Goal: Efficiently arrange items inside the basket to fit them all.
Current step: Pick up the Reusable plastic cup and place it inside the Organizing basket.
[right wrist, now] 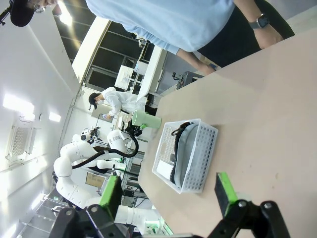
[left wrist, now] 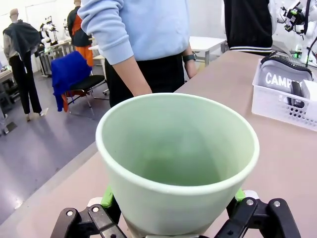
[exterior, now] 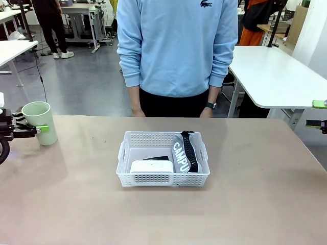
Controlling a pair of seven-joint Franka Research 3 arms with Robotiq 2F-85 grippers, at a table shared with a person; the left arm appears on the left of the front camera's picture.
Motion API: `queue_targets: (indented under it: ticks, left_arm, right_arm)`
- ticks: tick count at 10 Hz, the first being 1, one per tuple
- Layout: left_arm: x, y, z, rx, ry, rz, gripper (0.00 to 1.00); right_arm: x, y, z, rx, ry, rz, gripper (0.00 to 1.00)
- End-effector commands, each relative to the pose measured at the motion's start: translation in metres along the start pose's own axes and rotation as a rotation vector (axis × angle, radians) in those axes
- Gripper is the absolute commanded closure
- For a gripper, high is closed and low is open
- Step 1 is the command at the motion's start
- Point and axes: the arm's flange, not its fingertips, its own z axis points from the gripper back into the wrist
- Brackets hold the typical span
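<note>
Fingers (left wrist: 106, 197) of the left gripper (exterior: 31, 128): pinching the pale green cup (exterior: 41, 122), upright at the counter's (exterior: 76, 204) left edge, well apart from the basket. Fingers (right wrist: 225, 191) of the right gripper (right wrist: 168, 196): spread wide, holding nothing, above the counter. White perforated basket (exterior: 163, 179), counter centre: grey "CAMPUS" pouch (exterior: 181, 155) leaning along its right side; white rounded box (exterior: 152, 167) front left; black stapler (exterior: 158, 158) just behind the box, mostly hidden. Person's hands (exterior: 207, 113) at the far edge.

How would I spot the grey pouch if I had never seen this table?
Find the white basket at the middle of the table. The grey pouch stands on edge along the right-hand wall, beside a white box. It alone bears white CAMPUS lettering and a black zipper.
</note>
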Motion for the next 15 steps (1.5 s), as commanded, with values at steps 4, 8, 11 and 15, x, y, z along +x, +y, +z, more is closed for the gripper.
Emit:
queue_targets:
  ticks: [4,8,11,15]
  left_arm:
    - [0.001,0.003,0.005,0.039,-0.046,-0.013,0.58]
    - [0.001,0.002,0.009,0.032,-0.046,-0.022,1.0]
    - [0.005,0.0,0.016,0.012,-0.042,-0.002,0.69]
    - [0.104,-0.074,0.038,-0.135,0.116,-0.078,0.69]
  right_arm:
    - [-0.001,0.001,0.002,0.005,0.006,0.017,0.0]
    - [-0.001,0.001,0.002,0.005,0.006,0.017,0.0]
    - [-0.001,0.001,0.002,0.005,0.006,0.017,0.0]
    - [-0.001,0.001,0.002,0.005,0.006,0.017,0.0]
